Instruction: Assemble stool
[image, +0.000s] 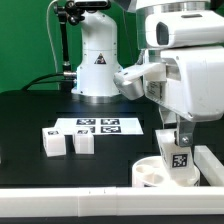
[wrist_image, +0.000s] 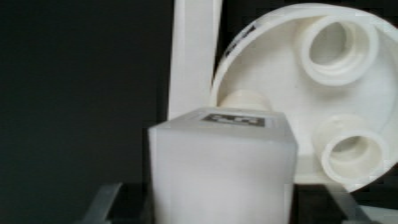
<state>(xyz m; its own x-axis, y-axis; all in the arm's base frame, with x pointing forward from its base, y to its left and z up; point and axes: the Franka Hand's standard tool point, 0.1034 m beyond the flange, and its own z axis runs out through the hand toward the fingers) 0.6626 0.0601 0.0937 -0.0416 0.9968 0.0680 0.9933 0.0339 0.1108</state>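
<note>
Standing just in front of the marker board's (image: 97, 126) end on the exterior view's left, two loose legs (image: 67, 143) sit side by side on the black table (image: 30, 115), their tags too small to read. Toward the exterior view's right and nearer the camera than the marker board lies the round seat (image: 147, 172), partly hidden. Over its rim the gripper (image: 176, 135) is clenched on a third leg (image: 180, 160), held upright. Whether this leg touches the seat cannot be told. The wrist view shows two round sockets (wrist_image: 334, 48) in the seat. Farther right runs the edge rail (image: 212, 162), cut off by the frame.
</note>
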